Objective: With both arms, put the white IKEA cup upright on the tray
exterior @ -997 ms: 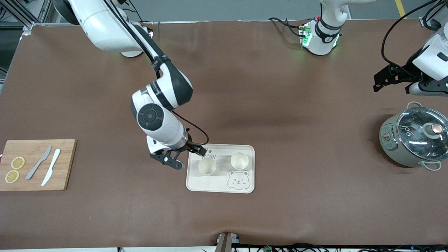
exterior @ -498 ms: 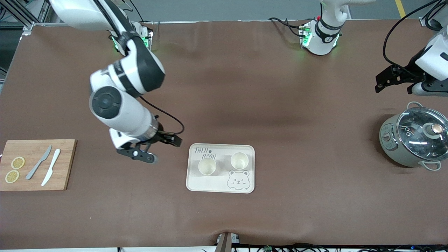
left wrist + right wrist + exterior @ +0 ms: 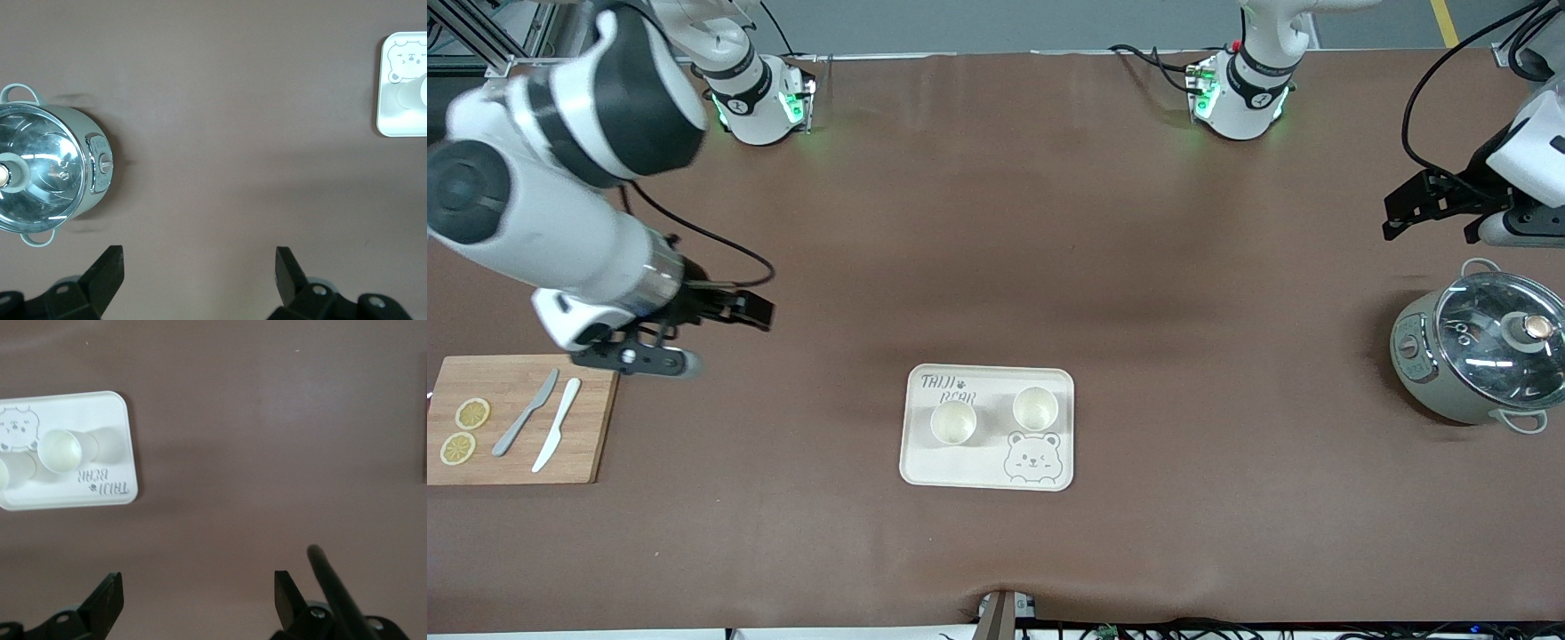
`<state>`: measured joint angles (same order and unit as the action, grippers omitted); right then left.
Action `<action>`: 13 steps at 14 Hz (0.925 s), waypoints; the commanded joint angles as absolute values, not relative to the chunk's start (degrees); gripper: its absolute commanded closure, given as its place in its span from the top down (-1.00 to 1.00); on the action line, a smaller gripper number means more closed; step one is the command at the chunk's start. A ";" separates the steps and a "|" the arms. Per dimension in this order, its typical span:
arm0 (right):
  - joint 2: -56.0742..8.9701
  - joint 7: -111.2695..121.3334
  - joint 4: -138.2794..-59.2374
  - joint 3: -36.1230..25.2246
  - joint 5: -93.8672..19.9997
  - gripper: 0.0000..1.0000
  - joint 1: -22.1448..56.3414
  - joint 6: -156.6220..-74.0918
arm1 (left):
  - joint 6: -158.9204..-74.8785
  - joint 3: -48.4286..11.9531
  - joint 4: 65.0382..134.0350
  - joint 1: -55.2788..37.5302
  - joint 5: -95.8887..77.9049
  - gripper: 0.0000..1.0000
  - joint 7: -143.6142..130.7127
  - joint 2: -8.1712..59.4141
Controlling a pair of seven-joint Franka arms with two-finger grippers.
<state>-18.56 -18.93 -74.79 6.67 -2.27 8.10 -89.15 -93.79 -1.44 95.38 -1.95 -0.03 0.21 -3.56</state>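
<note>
Two white cups stand upright side by side on the cream tray [image 3: 951,468]. One cup [image 3: 953,421] is toward the right arm's end and the other cup [image 3: 1035,407] is toward the left arm's end. My right gripper [image 3: 723,337] is open and empty, over bare table beside the cutting board's corner, well away from the tray. In the right wrist view the gripper [image 3: 198,590] is open, with the tray [image 3: 80,495] and a cup [image 3: 60,450] in sight. My left gripper [image 3: 1427,216] is open and empty above the pot, and shows open in its wrist view [image 3: 198,267].
A wooden cutting board [image 3: 596,418] with two knives and lemon slices lies at the right arm's end. A grey-green pot [image 3: 1476,356] with a glass lid stands at the left arm's end and also shows in the left wrist view [image 3: 43,177].
My right arm has drawn back from the tray's edge toward the right arm's end of the table, open and empty throughout. The cups have not moved. The left arm has barely shifted.
</note>
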 commanded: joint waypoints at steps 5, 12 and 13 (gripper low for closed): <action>-14.24 0.07 -75.85 7.12 -1.76 1.00 -4.64 -85.00 | -94.31 -1.49 95.54 -1.49 -1.32 1.00 0.79 -3.78; -12.40 5.36 -75.06 7.12 -1.23 1.00 -9.32 -83.76 | -94.31 -1.58 95.45 -1.58 -1.32 1.00 0.62 -3.78; -11.87 5.36 -75.15 7.03 -0.88 1.00 -9.32 -83.15 | -94.31 -1.58 95.45 -1.58 -1.32 1.00 0.62 -3.78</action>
<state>-13.53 4.74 -74.52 6.12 -2.06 -8.46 -84.25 -93.90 -1.44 95.38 -1.95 -0.03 0.21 -3.56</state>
